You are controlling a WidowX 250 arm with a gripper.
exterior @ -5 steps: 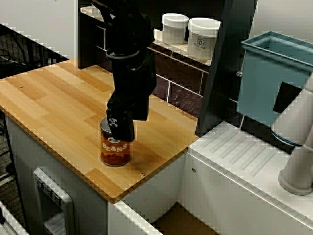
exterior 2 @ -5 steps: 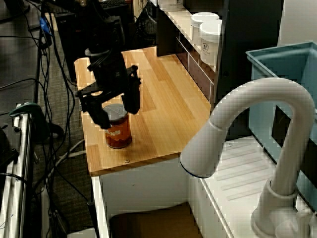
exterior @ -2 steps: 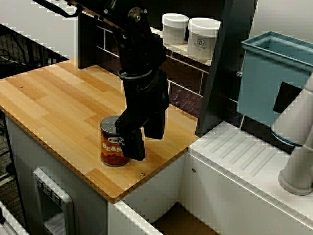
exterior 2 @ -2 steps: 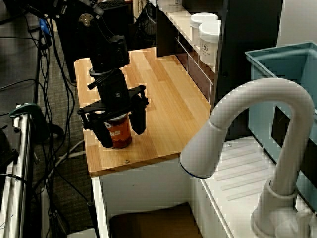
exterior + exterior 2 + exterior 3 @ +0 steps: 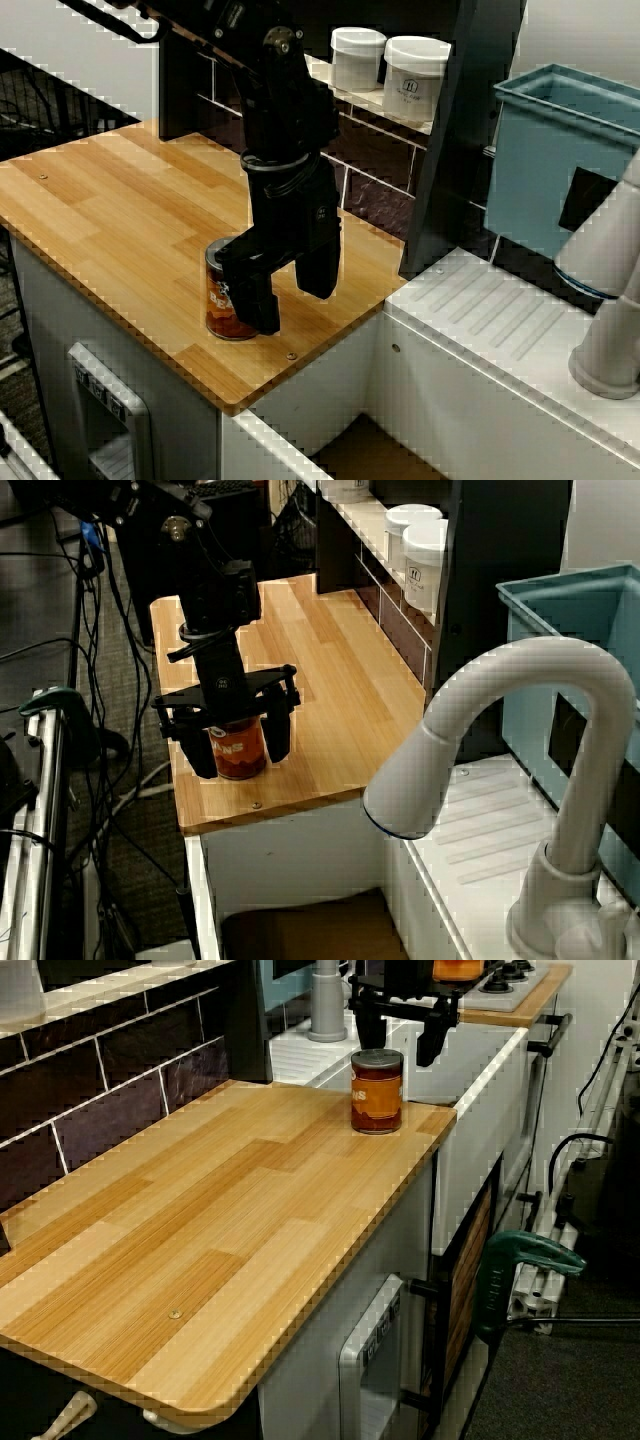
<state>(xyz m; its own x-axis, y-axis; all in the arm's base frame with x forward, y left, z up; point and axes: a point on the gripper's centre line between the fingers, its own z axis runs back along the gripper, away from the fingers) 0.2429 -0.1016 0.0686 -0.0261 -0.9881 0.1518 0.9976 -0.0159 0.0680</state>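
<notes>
One can (image 5: 377, 1090) stands upright near the front corner of the wooden surface (image 5: 330, 670); hand (image 5: 239, 757) spread apart, fingers beside it on the sink side; I'd get it centred and level so neither finger nudges it.

Robot body: one arm, black throughout.
Matte black arm (image 5: 285, 110) built of rounded jointed segments; ringed collar at the wrist; boxy black pincer (image 5: 292, 305) carrying two broad, flat, square-ended fingers (image 5: 320, 268).
</notes>
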